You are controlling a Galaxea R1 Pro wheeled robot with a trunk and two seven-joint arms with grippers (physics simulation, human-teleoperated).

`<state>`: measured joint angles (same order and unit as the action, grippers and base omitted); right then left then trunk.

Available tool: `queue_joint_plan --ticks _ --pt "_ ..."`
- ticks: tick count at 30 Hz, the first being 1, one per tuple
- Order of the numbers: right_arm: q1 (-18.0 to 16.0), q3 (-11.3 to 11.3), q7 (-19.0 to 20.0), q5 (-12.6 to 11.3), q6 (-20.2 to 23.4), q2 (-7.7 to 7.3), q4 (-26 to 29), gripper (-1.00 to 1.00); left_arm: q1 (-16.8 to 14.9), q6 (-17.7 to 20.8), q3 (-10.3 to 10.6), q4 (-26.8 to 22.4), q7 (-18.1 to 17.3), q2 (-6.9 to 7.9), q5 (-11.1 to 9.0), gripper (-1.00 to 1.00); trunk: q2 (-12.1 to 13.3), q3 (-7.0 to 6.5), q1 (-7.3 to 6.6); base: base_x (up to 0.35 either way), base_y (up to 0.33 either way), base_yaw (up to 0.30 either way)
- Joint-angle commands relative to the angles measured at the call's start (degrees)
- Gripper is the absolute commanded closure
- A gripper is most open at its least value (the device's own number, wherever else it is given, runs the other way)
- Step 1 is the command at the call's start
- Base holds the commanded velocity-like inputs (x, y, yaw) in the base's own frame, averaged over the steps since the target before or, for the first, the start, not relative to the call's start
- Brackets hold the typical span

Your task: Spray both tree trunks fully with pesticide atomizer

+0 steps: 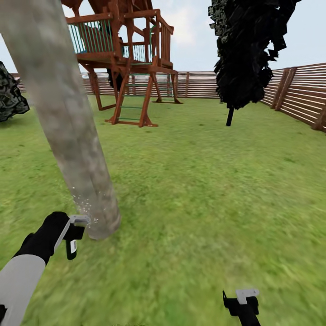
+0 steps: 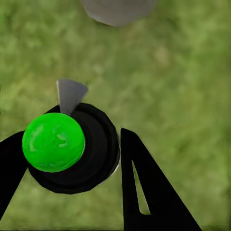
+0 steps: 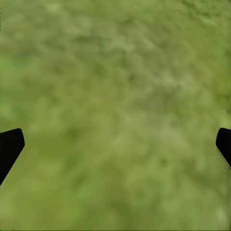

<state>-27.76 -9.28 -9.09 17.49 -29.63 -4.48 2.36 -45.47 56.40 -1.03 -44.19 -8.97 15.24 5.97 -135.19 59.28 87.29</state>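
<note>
The spraying step looks to be in hand. The black left gripper is clenched around the pesticide atomizer, a black round-bodied bottle with a glossy green ball cap, its grey nozzle aimed at the base of the thick, mottled grey-tan tree trunk at about ten o'clock from the robot. Pale droplets fleck the bark low down. The black right gripper hangs released over the green lawn. Next, I'd judge, the nozzle should sweep higher up the trunk.
</note>
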Motion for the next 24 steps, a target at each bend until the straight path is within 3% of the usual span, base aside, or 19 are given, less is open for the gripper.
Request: queue_joint_plan --ticks 1,10,16,17,20,24 --pt "-0.03 -0.39 -0.23 0.61 -0.14 0.00 -0.03 -1.00 0.05 0.21 -0.11 -0.03 -0.43 -0.08 0.62 1.00 -0.02 0.05 -0.01 0.000 -0.276 0.273" --pt "-0.01 -0.39 -0.18 0.59 -0.16 0.00 0.00 -1.00 0.15 -1.51 -0.17 0.40 -0.34 -0.04 0.70 1.00 -0.02 0.05 -0.01 0.035 -0.276 0.196" --pt "-0.03 -0.39 -0.14 0.61 -0.16 0.00 -0.07 -1.00 0.20 -8.77 -0.18 10.48 -0.32 -0.06 0.56 1.00 -0.02 0.05 -0.01 0.122 -0.274 0.032" --pt "-0.04 -0.39 -0.14 0.61 -0.16 0.03 -0.07 -1.00 0.19 -11.36 -0.21 13.05 -0.16 -0.04 0.43 1.00 -0.02 0.05 -0.01 0.149 -0.267 0.255" --pt "-0.03 -0.39 -0.14 0.61 -0.14 0.08 -0.07 -1.00 0.19 -14.32 -0.37 15.04 3.53 0.01 0.05 1.00 -0.02 0.05 -0.01 0.157 -0.260 0.270" --pt "-0.03 -0.39 -0.14 0.61 -0.14 0.15 -0.07 -1.00 0.20 -18.45 -0.46 17.64 5.70 -0.28 -4.28 1.00 -0.02 0.05 -0.01 0.156 -0.257 0.276"
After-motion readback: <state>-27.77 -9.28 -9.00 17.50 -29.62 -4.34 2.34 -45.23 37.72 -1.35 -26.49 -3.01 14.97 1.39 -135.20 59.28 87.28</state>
